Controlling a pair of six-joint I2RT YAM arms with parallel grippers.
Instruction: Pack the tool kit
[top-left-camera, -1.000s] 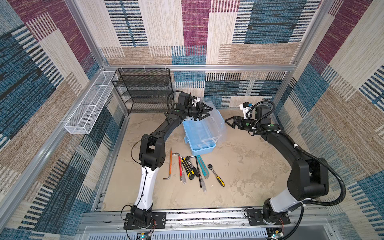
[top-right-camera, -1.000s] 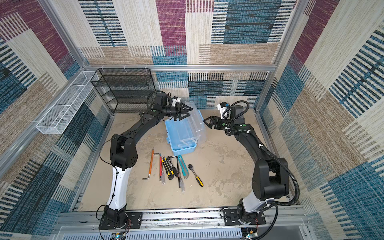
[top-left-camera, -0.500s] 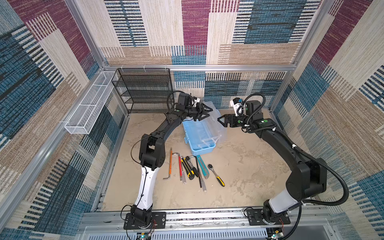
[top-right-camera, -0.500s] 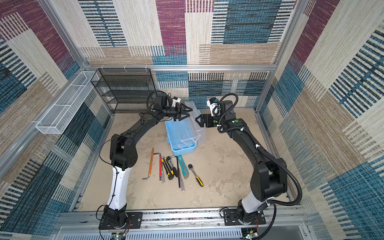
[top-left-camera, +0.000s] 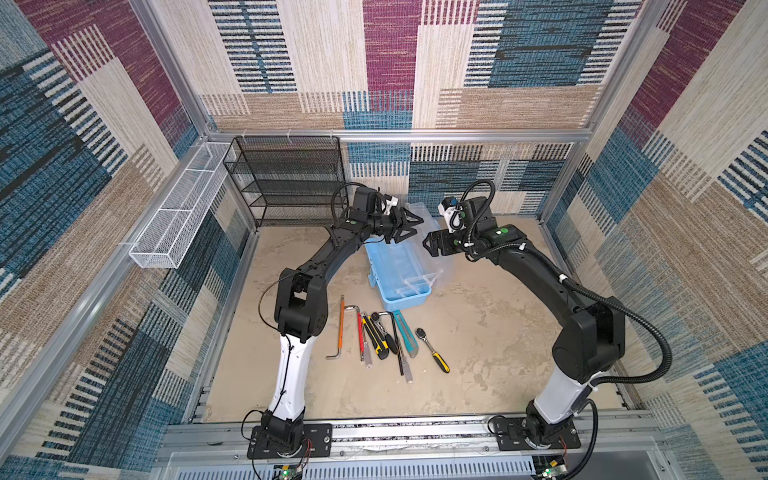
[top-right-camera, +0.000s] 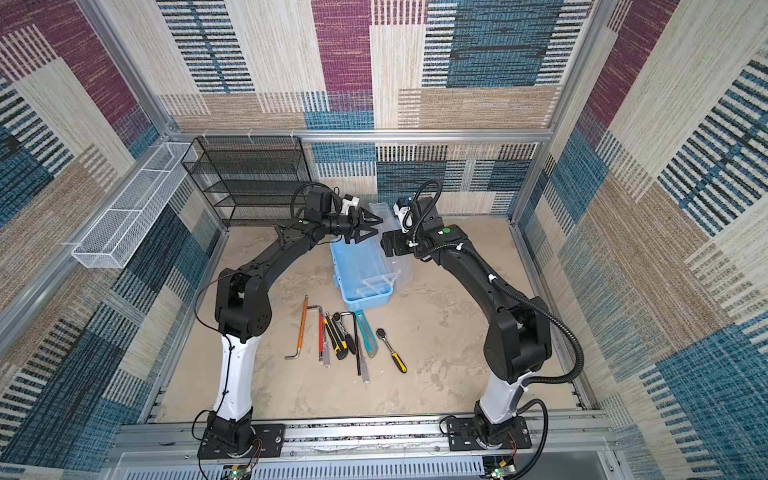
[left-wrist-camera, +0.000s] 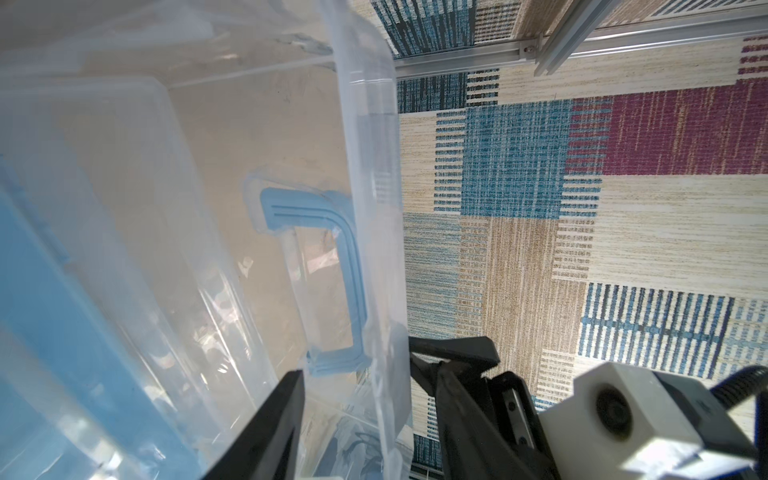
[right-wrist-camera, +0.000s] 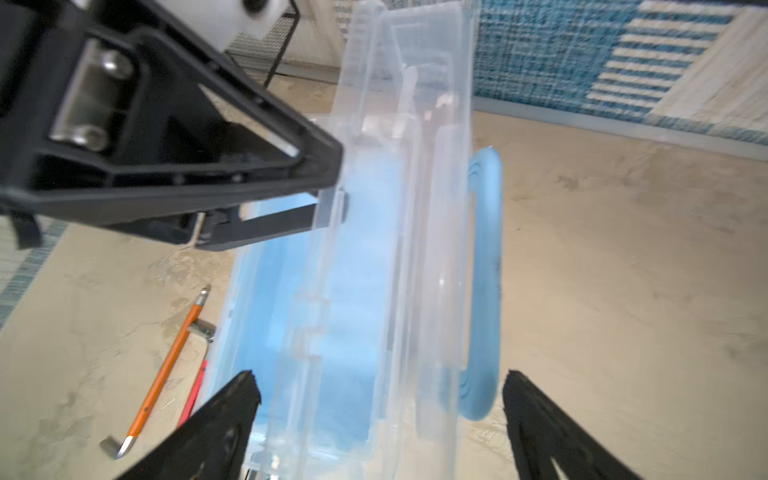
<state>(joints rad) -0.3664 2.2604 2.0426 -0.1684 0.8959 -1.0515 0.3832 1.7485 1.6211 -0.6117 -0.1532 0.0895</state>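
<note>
My right gripper (top-left-camera: 427, 246) – jaws wide – just swung in by clear plastic lid (left-wrist-camera: 370, 166) my left gripper (top-left-camera: 412, 227) prob. straddles – packing can start.

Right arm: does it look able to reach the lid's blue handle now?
Probably yes. The blue handle sits on the outer face of the transparent lid, toward the right gripper, whose open fingers frame it. The left gripper straddles the lid's rim, clear of the handle's span.
</note>
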